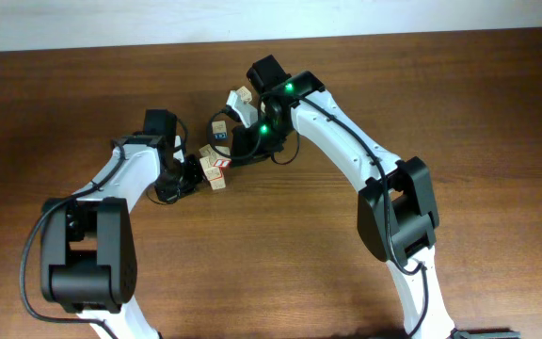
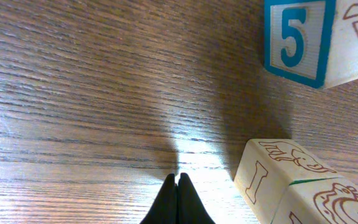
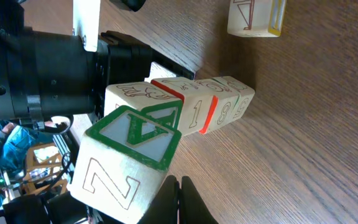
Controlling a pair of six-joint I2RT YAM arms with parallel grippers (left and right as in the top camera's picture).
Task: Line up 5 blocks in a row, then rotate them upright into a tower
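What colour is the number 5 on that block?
Blue, on the block; best in left wrist view.

The left arm (image 1: 125, 169) rises from the lower left and bends inward at the wrist toward the middle. The left fingers (image 2: 168, 204) are pressed together, tips touching. The right arm (image 1: 346, 141) arches in from the lower right, its wrist turned back toward the left arm. The right fingers (image 3: 191, 205) are likewise closed, tip against tip.

Table (image 1: 280, 273): dark brown wood with fine grain; a bright patch of glare shows in the left wrist view.
Blue cube (image 2: 297, 40): rests on the table. One face has a blue frame and a blue number 5.
Pale strip (image 1: 252, 14): runs beyond the table's far edge.
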